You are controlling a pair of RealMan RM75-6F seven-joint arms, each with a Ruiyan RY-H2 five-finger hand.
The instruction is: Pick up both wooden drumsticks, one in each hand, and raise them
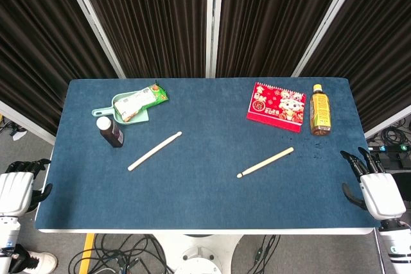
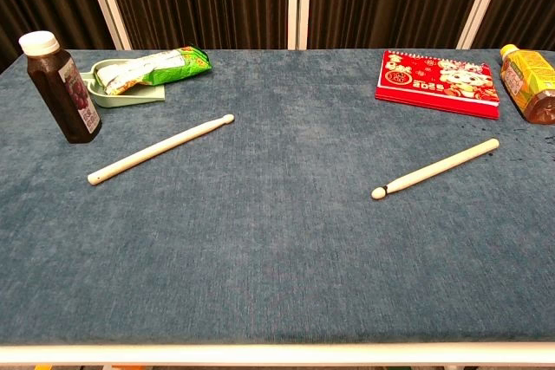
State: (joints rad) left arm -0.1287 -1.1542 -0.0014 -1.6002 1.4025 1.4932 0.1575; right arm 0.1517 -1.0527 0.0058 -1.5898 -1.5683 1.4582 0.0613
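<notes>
Two pale wooden drumsticks lie flat on the blue table. The left drumstick (image 1: pixel 154 151) (image 2: pixel 160 149) slants up to the right, left of centre. The right drumstick (image 1: pixel 265 162) (image 2: pixel 435 168) lies right of centre with its tip toward the front. My left hand (image 1: pixel 16 187) hangs off the table's left front corner, fingers apart, holding nothing. My right hand (image 1: pixel 372 184) sits off the right edge, fingers spread and empty. Neither hand shows in the chest view.
A dark juice bottle (image 1: pixel 110 131) (image 2: pixel 61 86) stands by a green tray (image 1: pixel 119 102) (image 2: pixel 121 94) with a snack packet (image 1: pixel 144 99) at the back left. A red desk calendar and a yellow bottle (image 1: pixel 320 110) (image 2: pixel 531 82) sit at the back right.
</notes>
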